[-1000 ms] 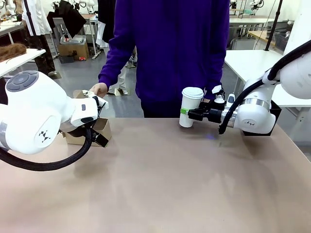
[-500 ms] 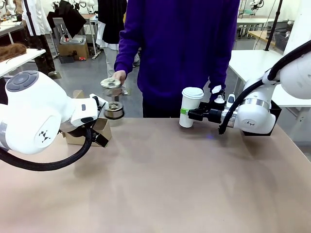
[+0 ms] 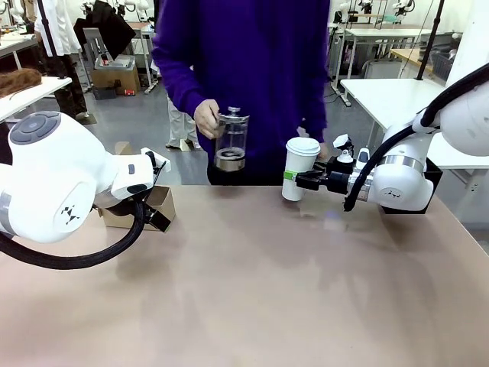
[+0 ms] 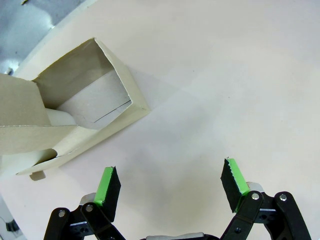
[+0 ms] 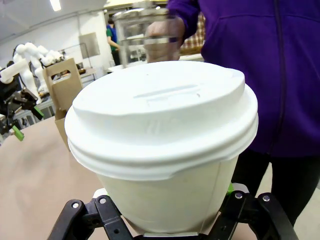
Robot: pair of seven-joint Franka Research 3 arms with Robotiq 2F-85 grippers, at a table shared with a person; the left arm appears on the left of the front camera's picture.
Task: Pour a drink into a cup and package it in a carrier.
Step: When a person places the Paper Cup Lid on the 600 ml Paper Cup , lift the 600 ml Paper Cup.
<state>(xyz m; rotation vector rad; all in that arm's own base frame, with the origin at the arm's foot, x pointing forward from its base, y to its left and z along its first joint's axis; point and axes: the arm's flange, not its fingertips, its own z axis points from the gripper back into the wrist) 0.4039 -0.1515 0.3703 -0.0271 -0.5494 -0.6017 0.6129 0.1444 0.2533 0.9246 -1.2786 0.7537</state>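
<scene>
The bench is a plain tan top, pretty bare across the middle and front. The brown cardboard carrier sits right on it by the far left edge. There's a white cup near the far edge too, can't tell if its base touches.

We looked across a tan table into a room with a grey floor. Beyond it we saw white tables on the right and a cardboard box standing on the floor at the left. A strip light shone on the ceiling above a white wall.
</scene>
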